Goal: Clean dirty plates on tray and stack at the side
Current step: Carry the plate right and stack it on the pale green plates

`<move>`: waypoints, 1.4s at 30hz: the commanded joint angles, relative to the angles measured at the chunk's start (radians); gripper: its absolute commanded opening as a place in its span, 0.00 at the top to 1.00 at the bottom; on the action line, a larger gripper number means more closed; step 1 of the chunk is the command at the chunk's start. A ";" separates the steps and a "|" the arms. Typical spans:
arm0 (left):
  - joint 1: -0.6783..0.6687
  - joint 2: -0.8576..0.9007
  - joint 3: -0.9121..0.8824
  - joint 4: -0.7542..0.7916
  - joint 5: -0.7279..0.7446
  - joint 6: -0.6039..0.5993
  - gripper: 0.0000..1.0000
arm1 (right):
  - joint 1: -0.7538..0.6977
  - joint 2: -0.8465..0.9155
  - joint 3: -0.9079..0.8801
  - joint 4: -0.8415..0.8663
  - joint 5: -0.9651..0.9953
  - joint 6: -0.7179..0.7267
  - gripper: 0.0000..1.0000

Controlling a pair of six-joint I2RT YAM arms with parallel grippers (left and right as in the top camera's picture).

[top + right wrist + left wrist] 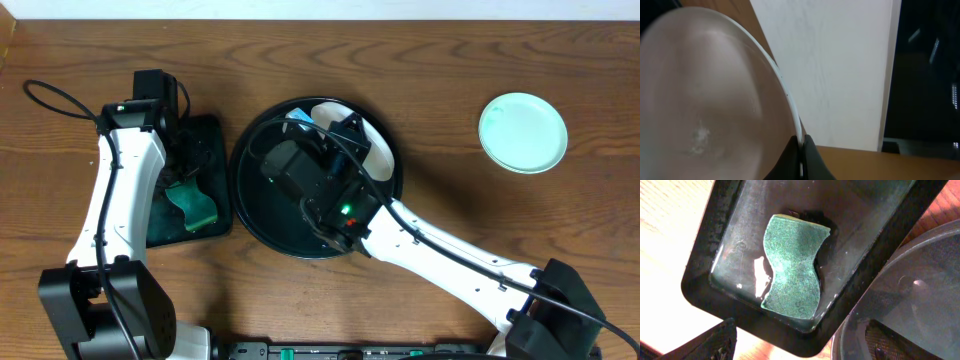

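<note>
From overhead the right arm (440, 250) hides part of the white plate (378, 152), tilted over the round black tray (252, 215). Only its wrist view shows the right jaws pinched shut on the rim. The left jaws, wide and empty, hang over a green sponge (792, 270) in the rectangular tray (740, 210). A mint plate (523, 132) sits well apart on the table (450, 60).

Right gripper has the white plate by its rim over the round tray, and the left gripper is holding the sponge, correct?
No: the left gripper is open and empty; the sponge lies in the rectangular tray below it, as the left wrist view shows. The right gripper does hold the white plate by its rim.
</note>
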 commanded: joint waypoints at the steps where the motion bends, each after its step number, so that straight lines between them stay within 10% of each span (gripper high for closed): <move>1: 0.003 0.005 -0.008 -0.005 0.002 0.002 0.18 | 0.007 -0.016 -0.001 -0.006 -0.003 0.061 0.99; 18: 0.003 0.005 -0.008 -0.005 0.002 0.002 0.18 | 0.008 -0.012 -0.001 -0.079 -0.168 0.304 0.99; 25: 0.003 0.005 -0.008 -0.005 0.002 0.002 0.18 | -0.158 -0.017 0.000 -0.176 -0.457 0.666 0.99; 42: 0.003 0.005 -0.008 -0.005 0.002 0.002 0.18 | -0.675 -0.148 0.058 -0.197 -0.894 0.930 0.99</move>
